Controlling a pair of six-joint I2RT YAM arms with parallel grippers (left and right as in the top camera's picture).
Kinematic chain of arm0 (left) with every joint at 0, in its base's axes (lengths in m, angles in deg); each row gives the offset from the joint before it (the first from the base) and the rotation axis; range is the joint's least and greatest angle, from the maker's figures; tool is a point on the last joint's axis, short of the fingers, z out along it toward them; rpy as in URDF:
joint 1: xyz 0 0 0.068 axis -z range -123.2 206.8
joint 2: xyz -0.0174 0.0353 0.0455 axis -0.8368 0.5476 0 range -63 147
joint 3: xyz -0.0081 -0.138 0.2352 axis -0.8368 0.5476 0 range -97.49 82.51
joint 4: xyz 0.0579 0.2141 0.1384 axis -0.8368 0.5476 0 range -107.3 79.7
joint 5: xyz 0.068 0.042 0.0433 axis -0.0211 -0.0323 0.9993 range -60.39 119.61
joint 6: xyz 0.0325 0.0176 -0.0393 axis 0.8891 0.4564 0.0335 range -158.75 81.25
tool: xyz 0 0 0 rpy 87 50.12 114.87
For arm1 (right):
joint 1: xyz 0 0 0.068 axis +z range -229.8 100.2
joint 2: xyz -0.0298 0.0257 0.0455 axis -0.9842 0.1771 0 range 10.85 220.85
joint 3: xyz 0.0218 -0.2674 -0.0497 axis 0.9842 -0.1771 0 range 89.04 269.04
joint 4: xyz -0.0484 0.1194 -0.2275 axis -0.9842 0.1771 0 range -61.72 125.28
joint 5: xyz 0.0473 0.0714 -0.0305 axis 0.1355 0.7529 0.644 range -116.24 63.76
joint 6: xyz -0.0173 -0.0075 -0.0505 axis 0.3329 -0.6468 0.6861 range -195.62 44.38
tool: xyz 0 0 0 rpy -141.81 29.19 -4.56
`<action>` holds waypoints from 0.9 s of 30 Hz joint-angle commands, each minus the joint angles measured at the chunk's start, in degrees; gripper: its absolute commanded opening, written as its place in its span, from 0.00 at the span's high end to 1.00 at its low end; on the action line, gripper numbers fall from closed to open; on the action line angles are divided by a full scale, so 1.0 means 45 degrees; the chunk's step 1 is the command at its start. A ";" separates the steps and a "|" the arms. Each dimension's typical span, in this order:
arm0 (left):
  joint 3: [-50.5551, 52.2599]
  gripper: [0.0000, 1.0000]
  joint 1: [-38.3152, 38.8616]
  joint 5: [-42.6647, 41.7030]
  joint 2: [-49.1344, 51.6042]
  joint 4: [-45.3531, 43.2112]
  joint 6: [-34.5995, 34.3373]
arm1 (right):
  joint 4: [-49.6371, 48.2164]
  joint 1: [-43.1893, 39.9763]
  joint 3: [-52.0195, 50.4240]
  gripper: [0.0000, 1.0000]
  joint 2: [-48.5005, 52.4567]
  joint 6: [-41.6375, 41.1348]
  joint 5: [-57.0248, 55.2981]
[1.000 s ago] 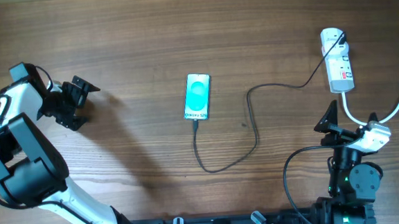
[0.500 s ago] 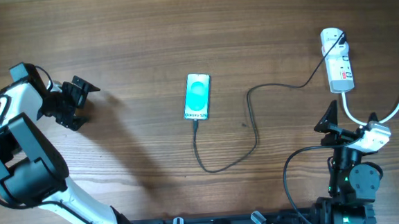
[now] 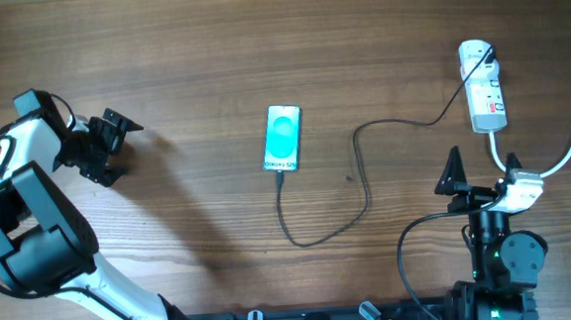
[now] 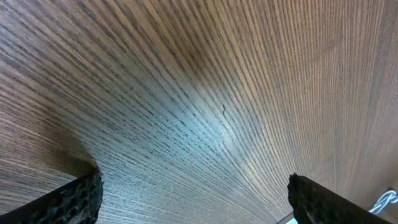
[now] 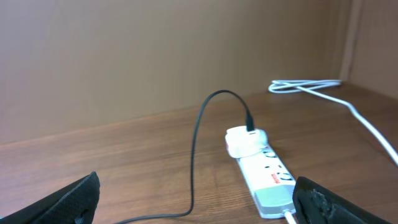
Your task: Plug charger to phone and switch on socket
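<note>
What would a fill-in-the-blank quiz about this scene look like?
The phone lies flat with its screen facing ____. The charger, a thin ____ cable, runs from the phone's end to the socket. The socket lies nearest the ____ claw. Both that one and the left claw stand open and hold ____.
Missing words: up; black; right; nothing.
</note>
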State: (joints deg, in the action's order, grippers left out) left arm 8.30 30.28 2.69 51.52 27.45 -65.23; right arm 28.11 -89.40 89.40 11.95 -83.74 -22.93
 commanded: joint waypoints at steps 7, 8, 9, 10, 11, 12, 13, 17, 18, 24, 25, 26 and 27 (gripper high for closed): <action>0.0427 0.00 0.0010 0.0845 0.0505 -0.0034 0.0019 | -0.0141 -0.0049 -0.0015 0.00 -0.0199 0.3521 0.1763; 0.0427 0.00 0.0010 0.0845 0.0505 -0.0034 0.0024 | -0.0146 -0.0049 -0.0015 0.00 -0.0199 0.3575 0.1763; 0.0427 0.00 0.0010 0.0845 0.0505 -0.0029 0.0024 | -0.0146 -0.0049 -0.0015 0.00 -0.0199 0.3575 0.1763; 0.0427 0.00 0.0010 0.0845 0.0505 -0.0029 0.0019 | -0.0146 -0.0049 -0.0015 0.00 -0.0199 0.3575 0.1763; 0.0427 0.00 0.0010 0.0845 0.0505 -0.0029 0.0024 | -0.0141 -0.0049 -0.0015 0.00 -0.0199 0.3575 0.1758; 0.0427 0.00 0.0010 0.0845 0.0505 -0.0029 0.0024 | -0.0141 -0.0049 -0.0015 0.00 -0.0199 0.3570 0.1753; 0.0427 0.00 0.0010 0.0845 0.0505 -0.0029 0.0024 | -0.0141 -0.0049 -0.0015 0.00 -0.0199 0.3575 0.1753; 0.0427 0.00 0.0010 0.0845 0.0505 -0.0029 0.0024 | -0.0141 -0.0049 -0.0015 0.00 -0.0199 0.3570 0.1715; 0.0427 0.00 0.0010 0.0845 0.0505 -0.0029 0.0024 | -0.0141 -0.0049 -0.0015 0.00 -0.0199 0.3575 0.1715; 0.0427 0.00 0.0010 0.0845 0.0505 -0.0029 0.0024 | -0.0141 -0.0049 -0.0015 0.00 -0.0199 0.3570 0.1715; 0.0427 0.00 0.0010 0.0845 0.0505 -0.0029 0.0024 | -0.0141 -0.0049 -0.0015 0.00 -0.0209 0.3570 0.1715; 0.0427 0.00 0.0010 0.0845 0.0505 -0.0029 0.0024 | -0.0141 -0.0049 -0.0015 0.00 -0.0209 0.3570 0.1715; 0.0427 0.00 0.0010 0.0845 0.0505 -0.0034 0.0024 | -0.0141 -0.0029 -0.0015 0.00 -0.0209 0.3575 0.1715</action>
State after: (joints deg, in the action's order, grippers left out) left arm 8.30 30.28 2.69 51.52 27.45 -65.23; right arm 27.85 -89.40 89.40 11.93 -68.20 -15.94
